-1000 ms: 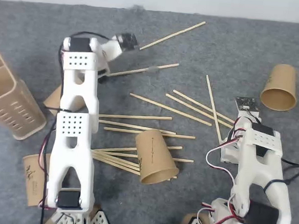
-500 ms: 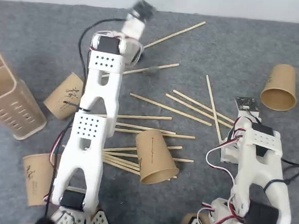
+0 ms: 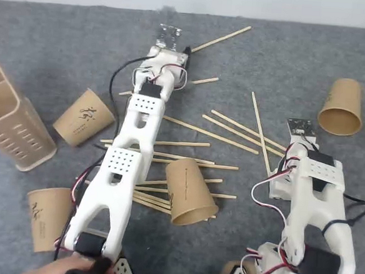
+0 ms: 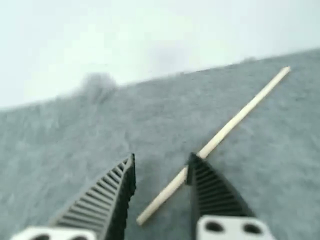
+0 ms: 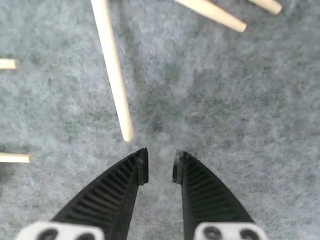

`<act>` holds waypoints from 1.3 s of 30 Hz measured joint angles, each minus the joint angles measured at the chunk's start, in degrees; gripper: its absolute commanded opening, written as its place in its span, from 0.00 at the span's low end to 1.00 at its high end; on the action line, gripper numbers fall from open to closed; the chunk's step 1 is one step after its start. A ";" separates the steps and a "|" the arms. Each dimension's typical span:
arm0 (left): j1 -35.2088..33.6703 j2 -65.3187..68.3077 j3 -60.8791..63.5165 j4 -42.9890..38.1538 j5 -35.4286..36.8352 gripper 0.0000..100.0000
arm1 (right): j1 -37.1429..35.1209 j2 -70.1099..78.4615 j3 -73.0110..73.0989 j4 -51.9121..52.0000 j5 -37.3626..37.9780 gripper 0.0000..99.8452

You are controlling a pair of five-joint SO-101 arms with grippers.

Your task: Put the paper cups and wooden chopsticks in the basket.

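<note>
Bright and even from overhead across the grey worktop (image 3: 287,69). Soft, short shadows under the tipped cup (image 3: 190,193) and along the left arm (image 3: 127,171). Mild sheen on the arm's white plastic. Washed out to near white on the wall (image 4: 150,35) beyond the left hand (image 4: 161,160). Flatter and dimmer around the right hand (image 5: 160,152), with faint shading beside the chopstick (image 5: 114,70).

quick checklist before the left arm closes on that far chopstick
1. Left gripper open: ok.
2. Chopstick between its fingers: not properly, it passes behind the tip of one of them.
3. Chopstick lying alone on the carpet, nothing across it: ok.
4. Right gripper apart from the left arm, over bare carpet: ok.
5. Basket opening free: cannot tell, the picture's edge cuts it off.
</note>
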State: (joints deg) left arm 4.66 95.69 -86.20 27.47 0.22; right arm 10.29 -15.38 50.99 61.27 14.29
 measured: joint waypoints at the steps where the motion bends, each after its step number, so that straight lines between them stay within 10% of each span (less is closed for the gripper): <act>1: 0.35 -0.18 0.18 0.09 -1.23 0.01 | 0.00 0.00 0.00 0.35 0.35 0.09; 14: 0.88 -10.46 -3.16 42.99 -3.69 0.02 | 0.00 0.00 0.00 0.35 1.32 0.09; 21: 1.41 -15.82 -7.12 69.01 -13.10 0.26 | 0.00 0.00 0.00 0.35 1.32 0.09; 39: -6.68 -9.23 -8.26 56.97 -14.59 0.21 | 0.00 0.00 0.00 0.35 1.32 0.09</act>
State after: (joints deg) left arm -2.02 86.46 -94.46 84.44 -14.37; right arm 10.29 -15.38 50.99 61.63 15.60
